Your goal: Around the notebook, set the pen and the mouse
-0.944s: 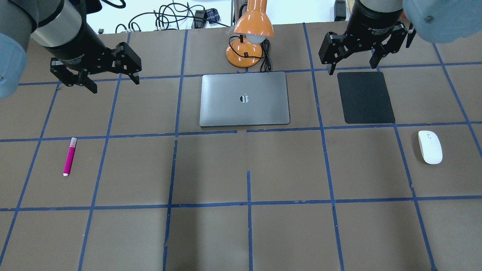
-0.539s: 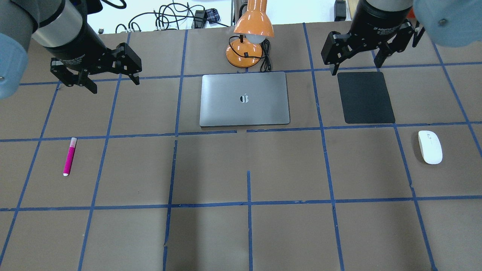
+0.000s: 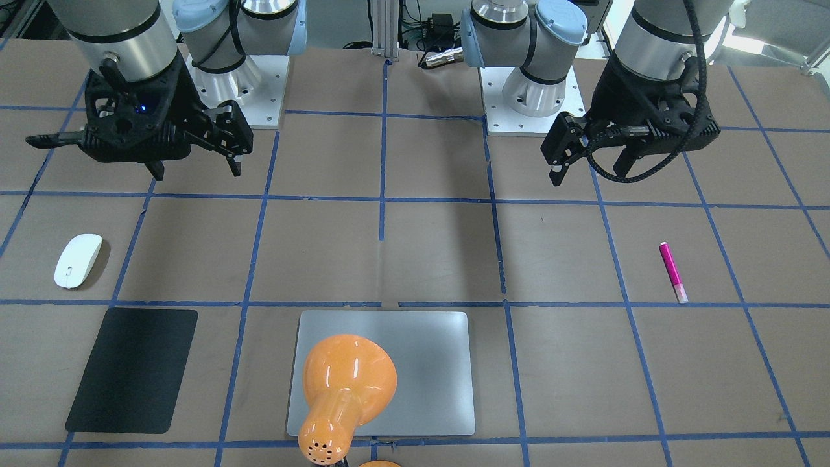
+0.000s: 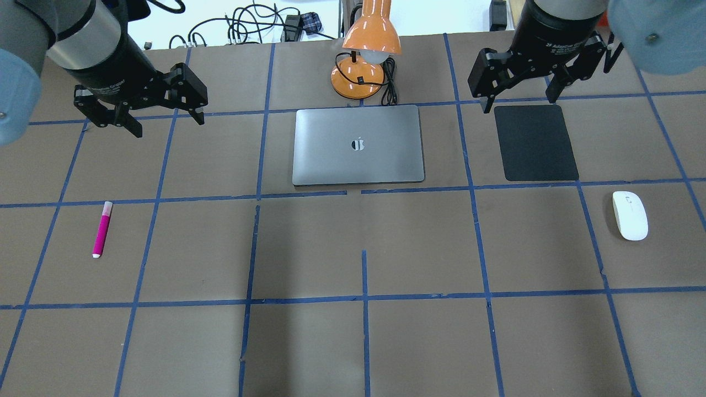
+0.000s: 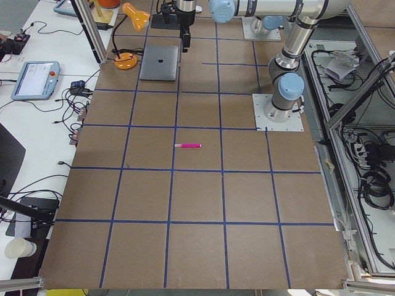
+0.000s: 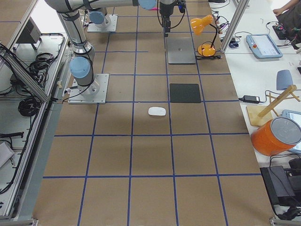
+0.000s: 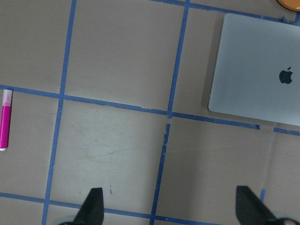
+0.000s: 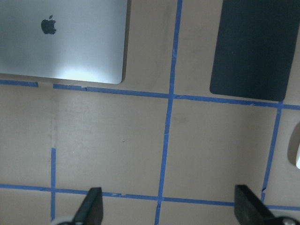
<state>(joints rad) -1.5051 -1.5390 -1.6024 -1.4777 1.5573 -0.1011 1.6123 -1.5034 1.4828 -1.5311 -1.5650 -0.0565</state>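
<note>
The pen (image 4: 102, 229) lies flat on the table (image 4: 419, 248), down below and off to the outer side of the left gripper's (image 4: 168, 125) jaws, well apart from them and touching nothing. In the left wrist view it sits at the very edge, past the outer fingertip.

The mouse (image 4: 630, 215) lies likewise to the outer side of the right gripper's (image 4: 519, 104) jaws, also well clear (the right wrist view catches only a pale sliver of it at the edge).

The notebook (image 4: 358, 144) lies closed and flat to the inner side of both pairs of jaws, between the two grippers, with neither pen nor mouse near it.

Both grippers hang above the table with their jaws spread wide and nothing between the fingers.

A matte black pad (image 4: 535, 142) lies on the table near the right jaws, between the notebook and the mouse and touching neither. An orange desk lamp (image 4: 370, 36) stands just beyond the notebook's far edge, its shade leaning over the lid.
</note>
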